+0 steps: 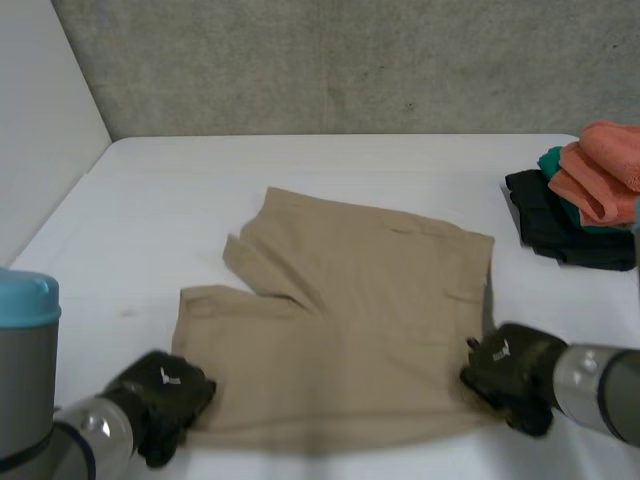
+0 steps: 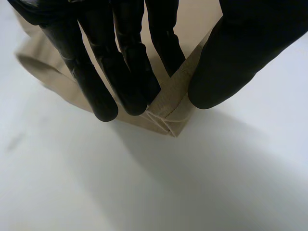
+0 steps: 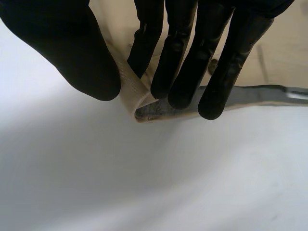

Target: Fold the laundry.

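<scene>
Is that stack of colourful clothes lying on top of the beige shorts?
No, the stack sits apart from the beige shorts, with bare white table between them.

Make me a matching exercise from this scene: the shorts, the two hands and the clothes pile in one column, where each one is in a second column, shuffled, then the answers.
Column one:
1. tan shorts
2. left hand
3. right hand
4. pile of folded clothes

Column two:
A. at the far right of the table
B. pinching the shorts' near left corner
C. spread out in the middle of the table
D. pinching the shorts' near right corner

Pairs: 1-C, 2-B, 3-D, 4-A.
</scene>
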